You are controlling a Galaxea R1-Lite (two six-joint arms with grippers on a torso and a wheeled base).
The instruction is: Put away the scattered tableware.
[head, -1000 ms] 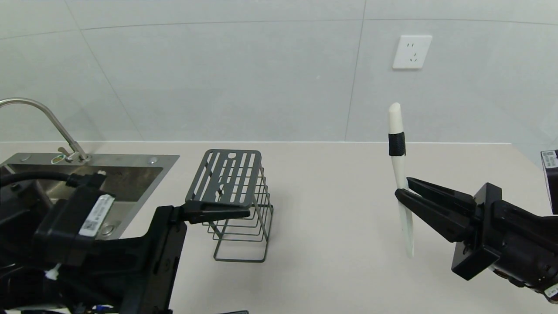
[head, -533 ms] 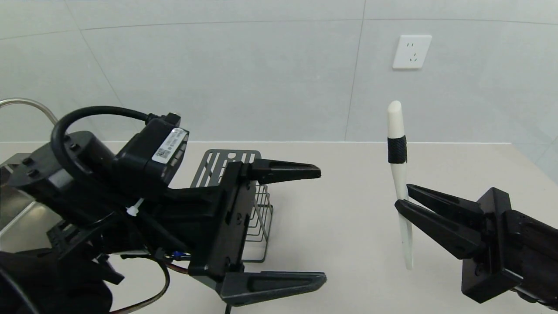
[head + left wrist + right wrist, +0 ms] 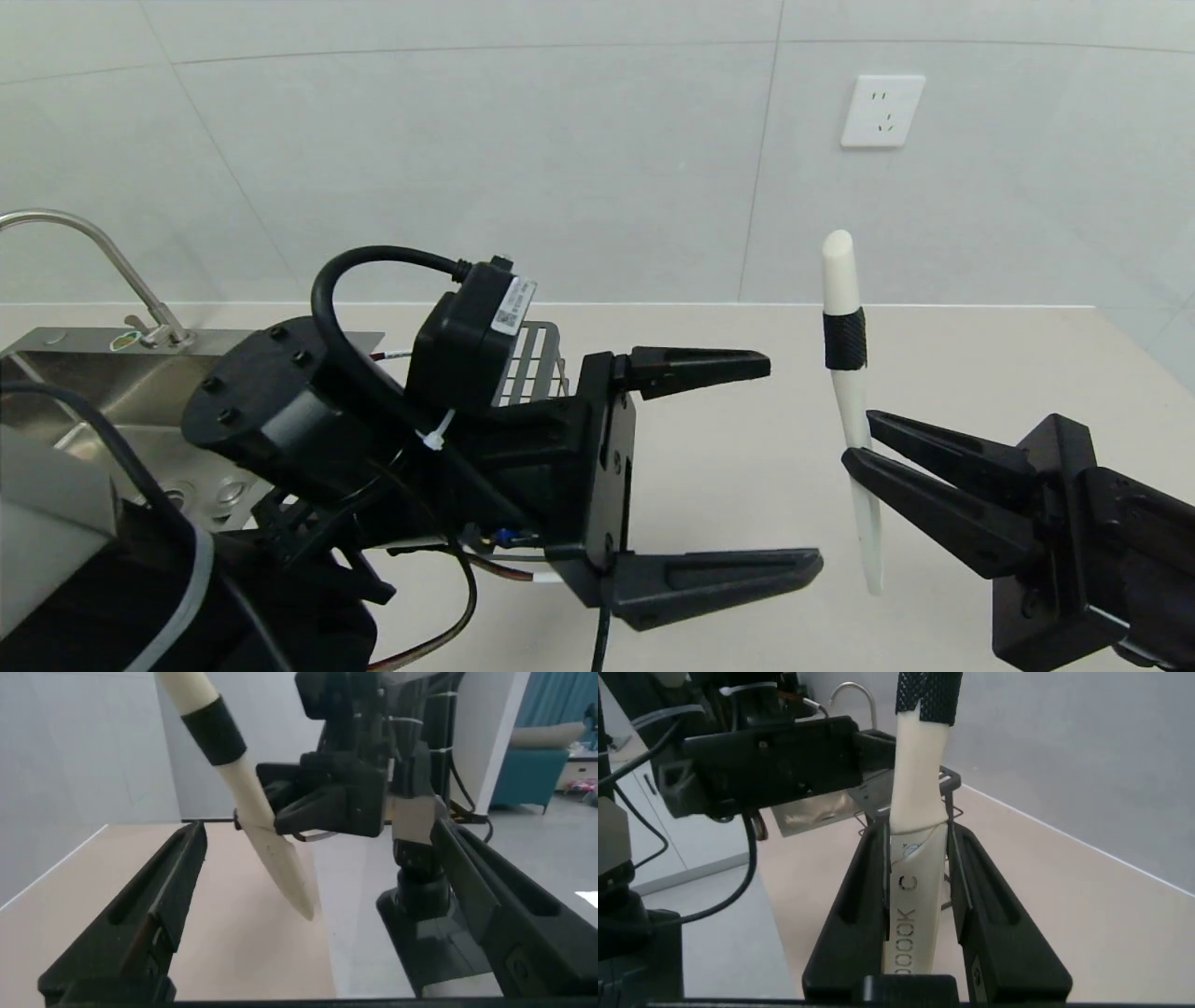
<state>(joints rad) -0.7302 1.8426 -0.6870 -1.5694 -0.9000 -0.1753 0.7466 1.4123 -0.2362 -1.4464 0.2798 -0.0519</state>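
A white knife [image 3: 851, 406] with a black band around its handle stands nearly upright above the counter, handle up and blade down. My right gripper [image 3: 861, 439] is shut on it where handle meets blade; the right wrist view shows the knife [image 3: 915, 784] pinched between the fingers [image 3: 864, 887]. My left gripper [image 3: 792, 462] is open wide just left of the knife, one finger high and one low. In the left wrist view the knife [image 3: 262, 831] hangs between and beyond my open fingers [image 3: 140, 915], not touching them.
A grey wire cutlery rack [image 3: 534, 347] stands on the beige counter [image 3: 728, 448], mostly hidden behind my left arm. A steel sink [image 3: 103, 373] with a curved faucet [image 3: 84, 233] sits at the far left. A wall socket [image 3: 882, 110] is behind.
My left arm has risen and swung right, bringing its open gripper close to the knife. The right gripper has kept hold of the knife, which sank and tilted slightly.
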